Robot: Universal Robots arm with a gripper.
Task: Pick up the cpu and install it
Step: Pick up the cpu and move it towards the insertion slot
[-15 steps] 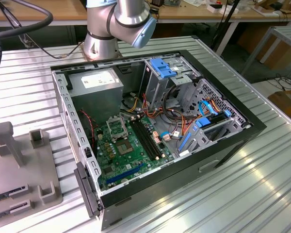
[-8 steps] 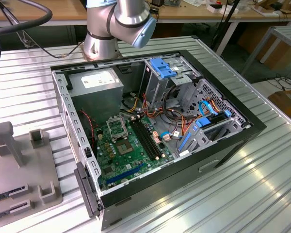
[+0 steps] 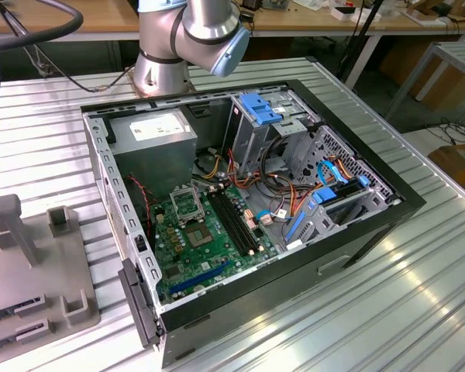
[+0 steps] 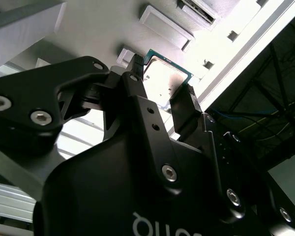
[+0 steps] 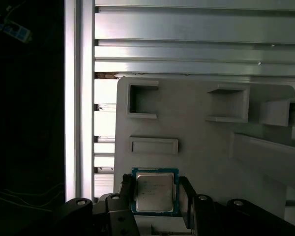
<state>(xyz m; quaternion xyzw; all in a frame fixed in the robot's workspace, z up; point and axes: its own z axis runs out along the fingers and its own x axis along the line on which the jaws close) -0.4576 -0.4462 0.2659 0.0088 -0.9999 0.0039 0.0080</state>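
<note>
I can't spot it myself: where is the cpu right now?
In both wrist views the cpu sits in the gripper, with the grey tray behind it.

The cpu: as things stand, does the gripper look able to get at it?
Probably yes: in the first wrist view the gripper straddles the cpu at the grey fixture, and nothing lies between them.

No text can be read in full anywhere. In the upper left of the exterior view, a white label on the grey power supply carries rows of print too fine to make out. In the first wrist view the cpu bears faint engraved lines that are illegible, and in the second wrist view white lettering on the black body of the gripper is cut off by the frame edge.
</note>
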